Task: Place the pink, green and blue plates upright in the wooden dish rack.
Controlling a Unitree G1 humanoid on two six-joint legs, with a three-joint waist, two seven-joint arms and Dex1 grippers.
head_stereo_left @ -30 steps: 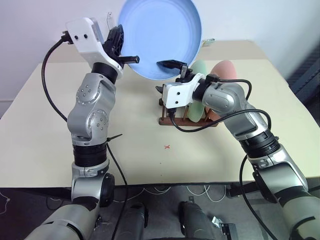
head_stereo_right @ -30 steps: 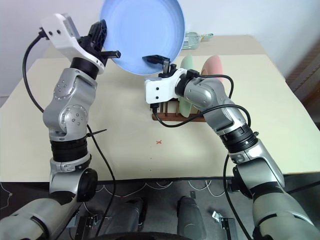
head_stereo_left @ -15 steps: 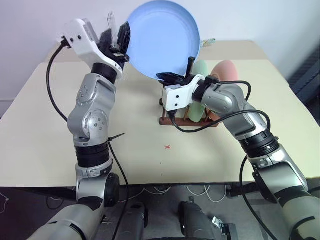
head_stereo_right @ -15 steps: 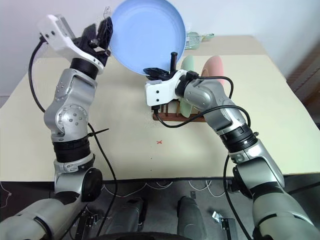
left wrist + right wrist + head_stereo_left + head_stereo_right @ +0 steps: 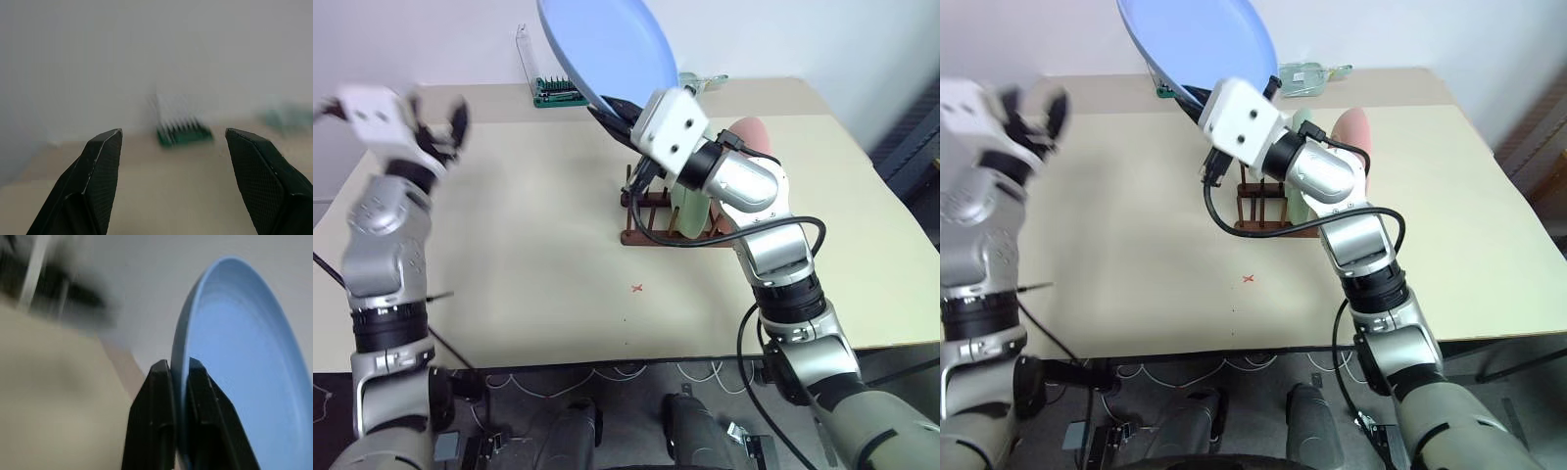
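Note:
The blue plate hangs tilted in the air above the wooden dish rack, held by its lower rim. My right gripper is shut on that rim, and the right wrist view shows the two fingers clamping the plate's edge. A green plate and a pink plate stand upright in the rack, partly hidden behind my right arm. My left gripper is far off to the left over the table. It is open and empty, with its fingers wide apart.
A green-based tool holder with a clear lid stands at the table's back edge, and the left gripper points toward it. A clear bottle-like object lies at the back right. A small red cross marks the table in front of the rack.
My left gripper let go of the blue plate and swung left and down. My right gripper shut on the plate's rim, rolled, and lifted it, so the plate now stands more edge-on.

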